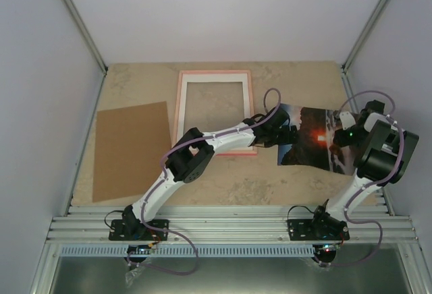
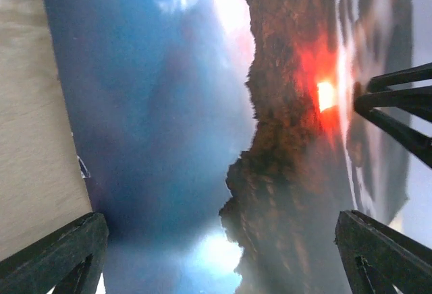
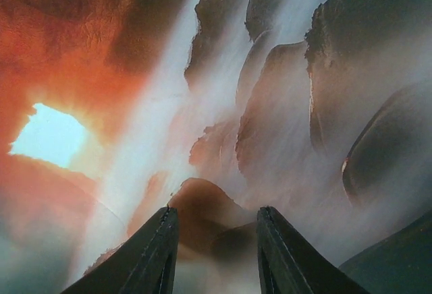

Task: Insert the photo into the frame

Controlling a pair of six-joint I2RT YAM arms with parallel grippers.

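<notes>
At 3 o'clock from the frame (image 1: 214, 73), the photo (image 1: 312, 139) is lying with both ends covered — left gripper (image 2: 216, 230) gaping wide, right gripper (image 3: 216, 210) slightly apart; contact unclear.

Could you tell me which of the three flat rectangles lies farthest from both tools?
The plain brown board, far left; the pink frame and photo sit nearer.

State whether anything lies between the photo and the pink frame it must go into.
Only the left arm: its forearm crosses the frame's near right corner, and the left gripper sits at the photo's left edge. No loose object shows on the table between them.
</notes>
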